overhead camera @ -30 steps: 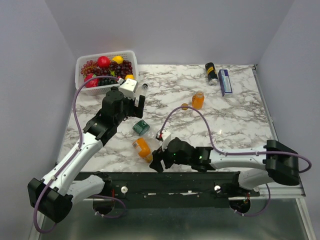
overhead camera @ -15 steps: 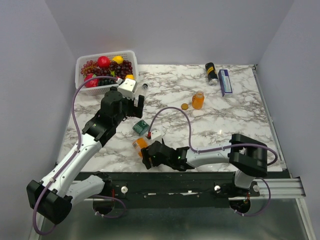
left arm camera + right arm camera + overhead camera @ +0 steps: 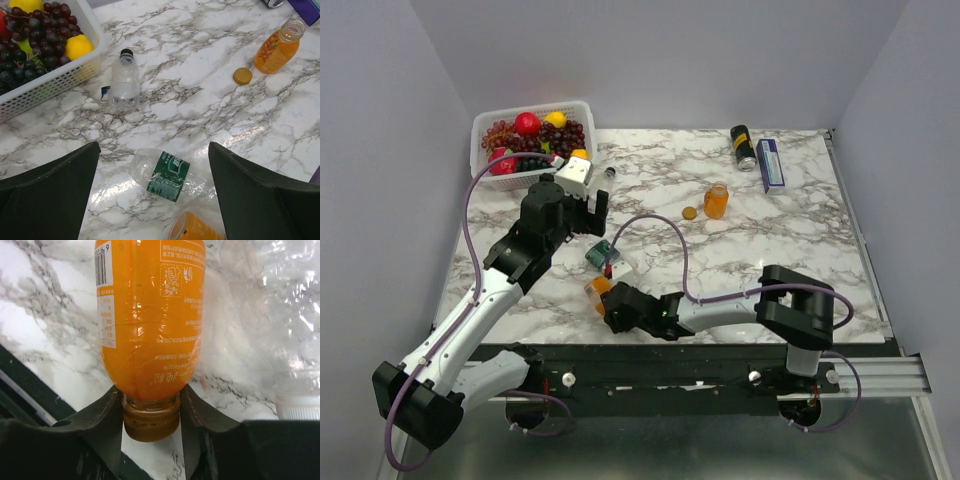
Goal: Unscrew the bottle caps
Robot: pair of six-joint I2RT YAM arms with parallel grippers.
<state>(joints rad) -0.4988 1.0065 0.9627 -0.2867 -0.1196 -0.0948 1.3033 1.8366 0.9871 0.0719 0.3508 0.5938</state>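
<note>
You are looking at a marble table (image 3: 800, 230). A white basket (image 3: 60, 80) is sitting in the upper left of the overhead view, holding dark grapes (image 3: 30, 55), a red apple (image 3: 527, 123) and two yellow fruits (image 3: 79, 46).

Your left gripper (image 3: 595, 210) is hanging just below the basket with its fingers (image 3: 50, 195) spread wide and nothing between them. Your right gripper (image 3: 610, 305) is lying low at lower centre, and its fingers (image 3: 100, 415) are pressing narrowly on either side of a bottle cap.

Four bottles are showing.
- **Upright juice bottle (image 3: 277, 46):** it is standing open right of centre, with orange juice inside.
- **Lying juice bottle (image 3: 150, 315):** it is full and resting on its side at lower centre, its neck pointing into your right gripper.
- **Clear bottle (image 3: 124, 82):** it is lying just beside the basket.
- **Green-labelled bottle (image 3: 162, 172):** it is clear and lying between the clear bottle and the lying juice bottle.

A black drink can (image 3: 743, 147) and a blue box (image 3: 770, 163) are lying side by side at upper right.

Four caps are countable.
- **Loose orange cap (image 3: 243, 76):** it is lying just beside the upright juice bottle.
- **Black cap (image 3: 127, 52):** it is sitting on the clear bottle.
- **Gripped orange cap (image 3: 151, 421):** it is sitting on the lying juice bottle.

The green-labelled bottle is carrying a white cap.
</note>
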